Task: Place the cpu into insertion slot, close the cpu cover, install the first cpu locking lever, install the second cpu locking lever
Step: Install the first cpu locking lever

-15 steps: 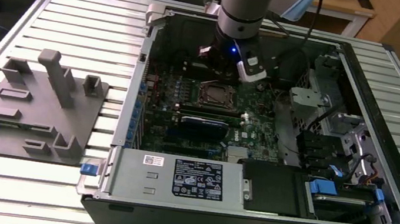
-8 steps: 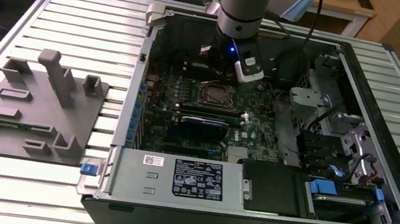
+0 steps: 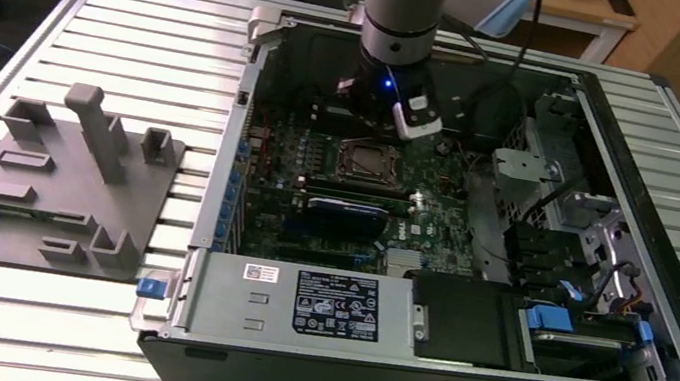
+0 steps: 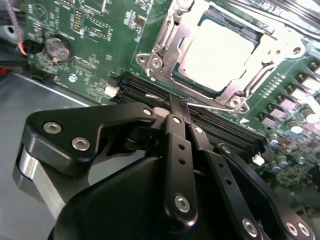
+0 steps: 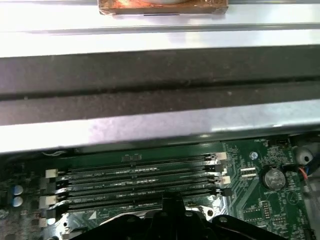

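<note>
The cpu point(image 4: 215, 50) lies flat in the insertion slot point(image 3: 369, 160) on the green board, its silver top showing. The cpu cover point(image 4: 165, 52), a silver frame, is down around it. A thin metal locking lever point(image 4: 215, 106) runs along the socket's edge beside the memory slots, and another lever bar point(image 4: 265, 70) lies along the adjoining side. My gripper point(image 4: 176, 102) is shut, with its black fingertips together right at the thin lever's middle, just off the socket's edge. In the exterior view the gripper point(image 3: 374, 127) hangs inside the open case over the socket's far edge.
Black memory slots point(image 5: 135, 182) run beside the socket, under the fingers. A coin battery point(image 4: 58, 47) sits further along the board. The case's wall point(image 5: 150, 75) stands close behind. A grey fixture point(image 3: 59, 179) lies at the exterior view's left, and the power supply point(image 3: 296, 300) is at the case's front.
</note>
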Robot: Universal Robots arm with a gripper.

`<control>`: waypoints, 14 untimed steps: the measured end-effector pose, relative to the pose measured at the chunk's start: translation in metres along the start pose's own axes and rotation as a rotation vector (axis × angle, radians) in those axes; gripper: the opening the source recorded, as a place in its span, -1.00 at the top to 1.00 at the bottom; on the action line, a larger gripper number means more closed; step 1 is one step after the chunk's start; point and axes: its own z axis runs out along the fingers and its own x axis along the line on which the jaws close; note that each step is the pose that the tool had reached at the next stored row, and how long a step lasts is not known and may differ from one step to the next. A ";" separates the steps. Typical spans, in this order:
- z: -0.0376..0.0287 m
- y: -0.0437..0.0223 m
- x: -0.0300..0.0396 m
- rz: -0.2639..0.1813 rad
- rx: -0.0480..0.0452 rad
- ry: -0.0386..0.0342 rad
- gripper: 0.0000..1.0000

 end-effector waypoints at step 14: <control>0.0034 -0.0027 0.0159 0.002 -0.0077 -0.0760 0.80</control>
